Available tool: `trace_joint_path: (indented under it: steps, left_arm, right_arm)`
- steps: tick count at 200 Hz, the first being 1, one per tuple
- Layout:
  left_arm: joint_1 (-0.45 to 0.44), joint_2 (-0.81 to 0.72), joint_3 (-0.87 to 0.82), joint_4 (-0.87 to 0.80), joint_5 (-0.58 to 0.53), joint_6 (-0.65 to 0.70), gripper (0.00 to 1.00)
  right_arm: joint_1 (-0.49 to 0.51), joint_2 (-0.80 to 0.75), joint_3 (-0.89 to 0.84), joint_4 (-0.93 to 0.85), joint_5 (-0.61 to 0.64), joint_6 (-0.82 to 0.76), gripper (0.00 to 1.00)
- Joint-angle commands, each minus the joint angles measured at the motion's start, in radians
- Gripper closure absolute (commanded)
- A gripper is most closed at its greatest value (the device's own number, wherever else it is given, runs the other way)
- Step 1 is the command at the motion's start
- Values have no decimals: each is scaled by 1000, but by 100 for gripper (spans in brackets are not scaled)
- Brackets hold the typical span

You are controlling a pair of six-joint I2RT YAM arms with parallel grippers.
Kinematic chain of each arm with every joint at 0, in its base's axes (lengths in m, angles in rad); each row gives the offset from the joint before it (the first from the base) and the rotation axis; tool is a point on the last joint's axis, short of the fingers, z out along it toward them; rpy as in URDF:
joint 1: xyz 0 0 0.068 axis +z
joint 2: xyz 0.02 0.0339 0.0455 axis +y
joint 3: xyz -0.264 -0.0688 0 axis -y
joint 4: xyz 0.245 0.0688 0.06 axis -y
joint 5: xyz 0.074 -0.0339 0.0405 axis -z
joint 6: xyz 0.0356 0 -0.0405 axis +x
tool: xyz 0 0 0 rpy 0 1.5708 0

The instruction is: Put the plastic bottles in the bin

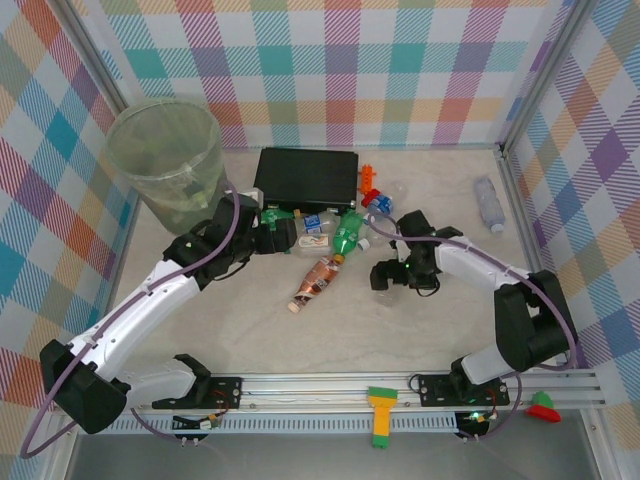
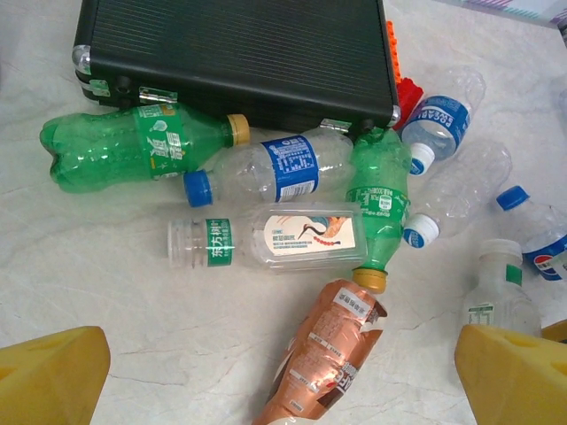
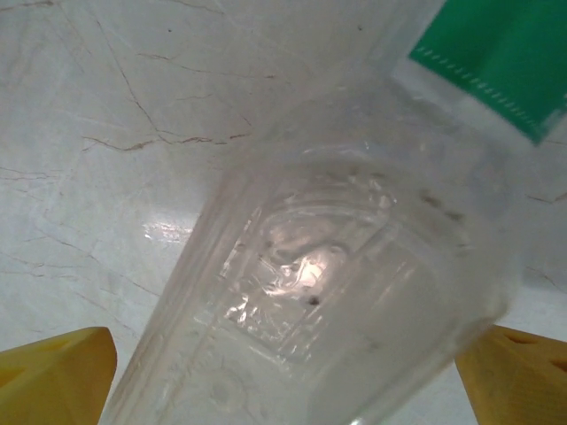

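Clear bottle slants away up-right inside wide right hand; left hand wide.

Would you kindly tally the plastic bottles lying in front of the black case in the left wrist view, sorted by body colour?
Green plastic bottles: 2
Clear plastic bottles: 6
Copper-wrapped bottle: 1
Total: 9

The top view looks down from behind over the whole counter. The left wrist view shares its bottle pile from nearer, and the right wrist view sits almost against one clear bottle.
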State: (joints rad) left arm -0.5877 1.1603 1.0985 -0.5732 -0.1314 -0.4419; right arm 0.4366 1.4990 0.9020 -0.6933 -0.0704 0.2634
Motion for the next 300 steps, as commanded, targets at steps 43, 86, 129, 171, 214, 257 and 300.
trace_joint_path:
  steps: [43, 86, 129, 171, 214, 257, 300]
  left_arm:
    - [-4, -49, 23, -7, -12, -62, 0]
    - [-3, -50, 41, -20, 24, -117, 0]
    - [4, -35, 42, 46, 108, -202, 0]
    - [28, 22, 38, 197, 312, -342, 7]
    - [29, 92, 12, 462, 495, -478, 21]
    - [8, 127, 15, 537, 526, -484, 23]
    - [5, 159, 18, 549, 552, -477, 24]
  right_arm:
    - [54, 54, -2, 35, 107, 144, 13]
    - [109, -38, -31, 49, 145, 160, 34]
    - [140, -218, -53, 35, 169, 159, 39]
    - [204, -376, 6, -5, 210, 157, 42]
    - [309, -391, 139, -17, 260, 153, 42]
    - [415, -326, 272, -2, 293, 131, 42]
    - [483, -267, 359, 18, 289, 100, 43]
